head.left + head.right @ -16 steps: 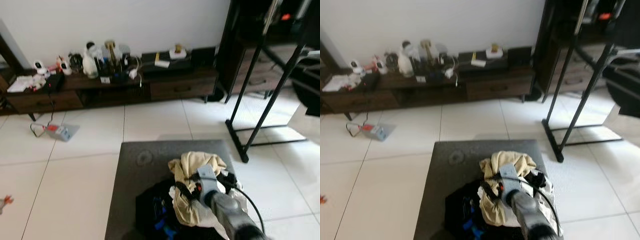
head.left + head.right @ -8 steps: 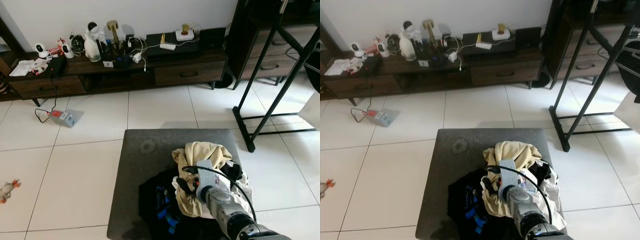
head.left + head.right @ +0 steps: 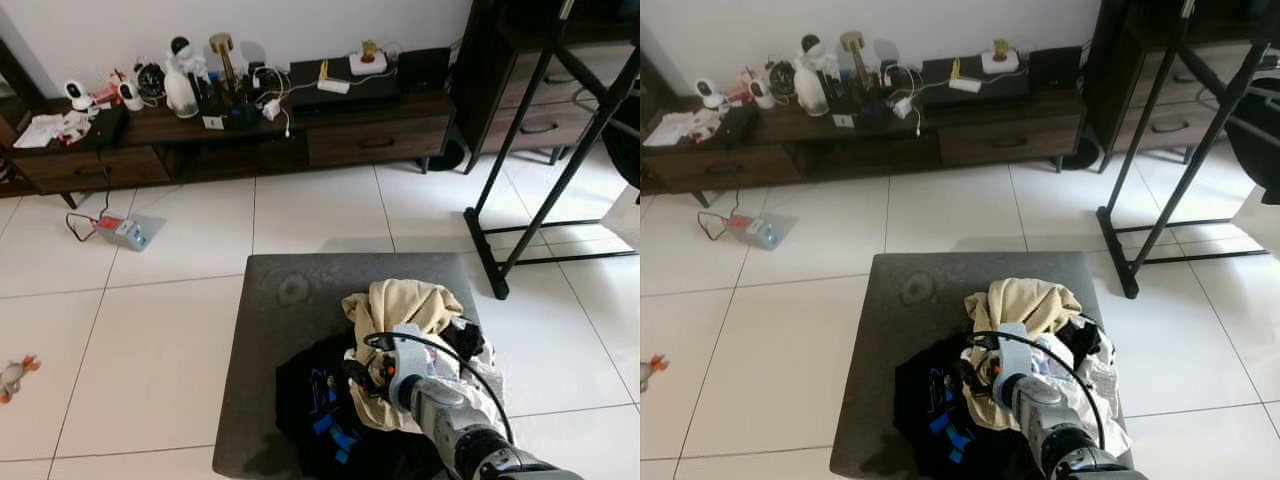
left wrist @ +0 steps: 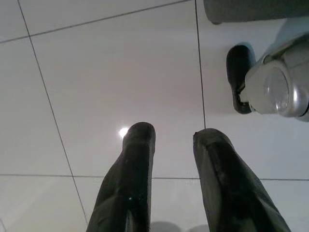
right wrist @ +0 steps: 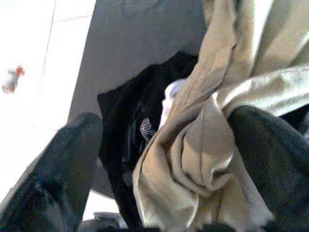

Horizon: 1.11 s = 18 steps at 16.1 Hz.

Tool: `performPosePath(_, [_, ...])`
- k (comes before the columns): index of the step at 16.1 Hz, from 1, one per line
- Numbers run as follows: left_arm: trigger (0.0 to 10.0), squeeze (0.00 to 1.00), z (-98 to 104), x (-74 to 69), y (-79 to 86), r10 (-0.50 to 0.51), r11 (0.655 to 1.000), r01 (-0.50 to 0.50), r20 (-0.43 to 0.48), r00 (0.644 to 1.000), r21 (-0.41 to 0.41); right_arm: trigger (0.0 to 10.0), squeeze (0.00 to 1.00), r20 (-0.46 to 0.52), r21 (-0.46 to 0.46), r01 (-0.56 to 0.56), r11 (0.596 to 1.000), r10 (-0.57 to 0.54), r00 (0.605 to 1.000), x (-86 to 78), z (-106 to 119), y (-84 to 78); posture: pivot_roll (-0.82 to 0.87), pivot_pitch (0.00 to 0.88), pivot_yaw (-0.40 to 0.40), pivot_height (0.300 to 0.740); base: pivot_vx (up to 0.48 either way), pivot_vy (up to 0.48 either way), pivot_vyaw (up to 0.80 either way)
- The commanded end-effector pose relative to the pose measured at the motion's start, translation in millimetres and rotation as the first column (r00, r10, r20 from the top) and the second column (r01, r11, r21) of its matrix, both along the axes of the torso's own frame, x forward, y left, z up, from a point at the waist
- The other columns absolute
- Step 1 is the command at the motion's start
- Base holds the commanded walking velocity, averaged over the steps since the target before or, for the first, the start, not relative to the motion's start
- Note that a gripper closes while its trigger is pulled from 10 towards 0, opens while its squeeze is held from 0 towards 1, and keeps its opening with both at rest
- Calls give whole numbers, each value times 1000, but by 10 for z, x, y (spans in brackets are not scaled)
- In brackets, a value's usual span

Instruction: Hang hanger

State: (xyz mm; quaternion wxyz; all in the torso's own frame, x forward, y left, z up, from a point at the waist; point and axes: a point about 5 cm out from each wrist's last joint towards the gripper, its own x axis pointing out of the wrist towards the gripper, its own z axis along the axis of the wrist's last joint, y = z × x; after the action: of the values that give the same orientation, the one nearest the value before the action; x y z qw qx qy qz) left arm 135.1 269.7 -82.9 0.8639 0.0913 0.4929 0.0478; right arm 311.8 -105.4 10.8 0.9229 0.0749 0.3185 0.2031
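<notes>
1. The right tool (image 5: 159, 159) sits low over the clothes pile (image 3: 400, 380) on the grey ottoman (image 3: 290, 300). Its two black fingers (image 5: 63, 164) are spread apart, with a fold of the beige garment (image 5: 203, 145) lying between them. The fold touches one finger; I cannot tell whether it is gripped, so I judge the tool released.
2. No hanger can be made out anywhere in the pile. If one is there, it is buried under cloth, and its long axis cannot be read.
3. The black clothes rack (image 3: 540, 170), where a hanger would go, stands on the tiled floor (image 3: 170, 340) to the robot's right and further ahead, well apart from the ottoman. The right arm is clearly the nearer one to both pile and rack.
4. The coming move turns on that gap: whatever is lifted must travel up and to the right, away from the pile.
5. The left tool (image 4: 169, 145) hangs idle over bare floor tile, fingers slightly parted and holding nothing.
6. The ottoman acts as the only container here: it carries the beige garment on top, a black garment (image 3: 320, 400) with blue print beneath and to the left, and pale cloth at the right edge.
</notes>
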Motion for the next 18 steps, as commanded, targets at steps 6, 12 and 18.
performPosePath(6, [10000, 0, -49, -176, 31, 1, 1000, -1, -51, 999, 3, 10000, 0, -11, -212, -133, 968, 134, 991, 0, -19, -99, 240, 306, 48, 740, 0, 0, 0])
performPosePath(12, [10000, 0, -51, -189, 34, 4, 1000, -4, -50, 999, 6, 0, 0, -50, -78, -20, 997, 16, 999, -38, -60, -57, 265, 317, 57, 740, 0, 0, 0])
performPosePath(18, [10000, 0, -49, -188, 40, 6, 1000, -5, -52, 999, 7, 0, 0, -71, -44, -21, 999, 18, 997, -57, -73, -63, 263, 320, 56, 740, 0, 0, 0])
